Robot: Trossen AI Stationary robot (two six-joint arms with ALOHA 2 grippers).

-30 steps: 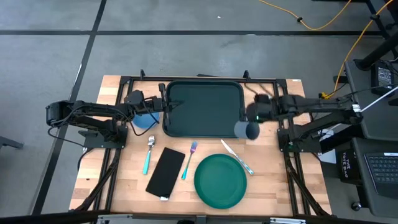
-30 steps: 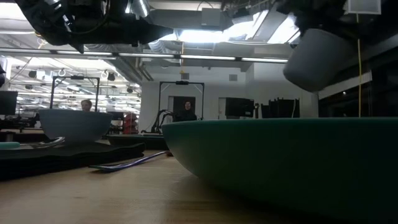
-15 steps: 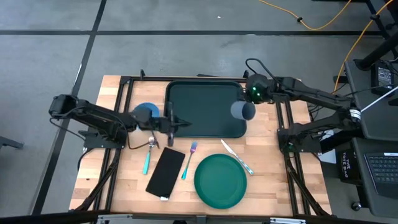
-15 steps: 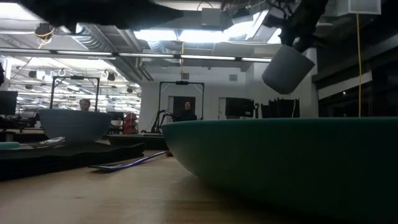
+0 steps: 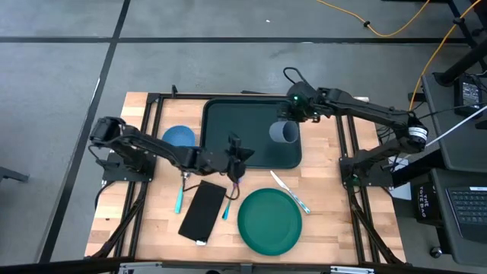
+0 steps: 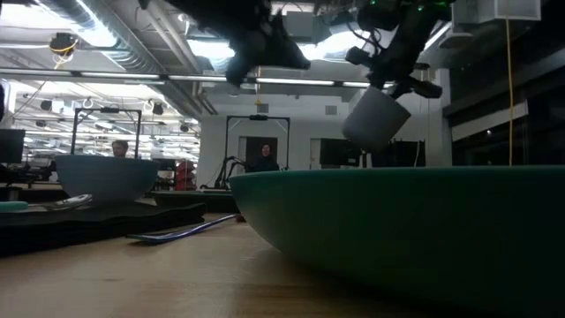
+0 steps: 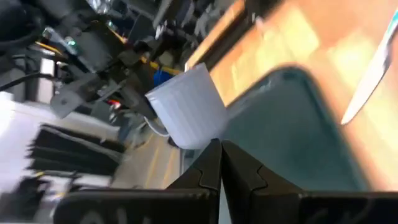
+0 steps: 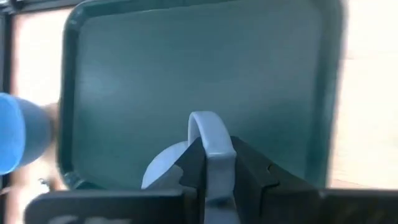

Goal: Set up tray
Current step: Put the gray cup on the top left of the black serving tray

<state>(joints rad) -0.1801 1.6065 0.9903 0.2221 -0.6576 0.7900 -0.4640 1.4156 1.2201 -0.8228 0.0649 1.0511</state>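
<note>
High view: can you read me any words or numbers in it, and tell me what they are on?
Nothing here can be read for sure.
Small white lettering on the dark box to the right of the table: too small to read.
Large dark green rectangular plastic tray, round green plate, pale grey mug, flat black rectangle: no words show on them.

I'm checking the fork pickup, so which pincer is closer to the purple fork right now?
Left. The left pincer hangs shut right above the purple fork, by the tray's near edge. The right pincer is over the tray's far right corner, gripping the grey cup.
</note>
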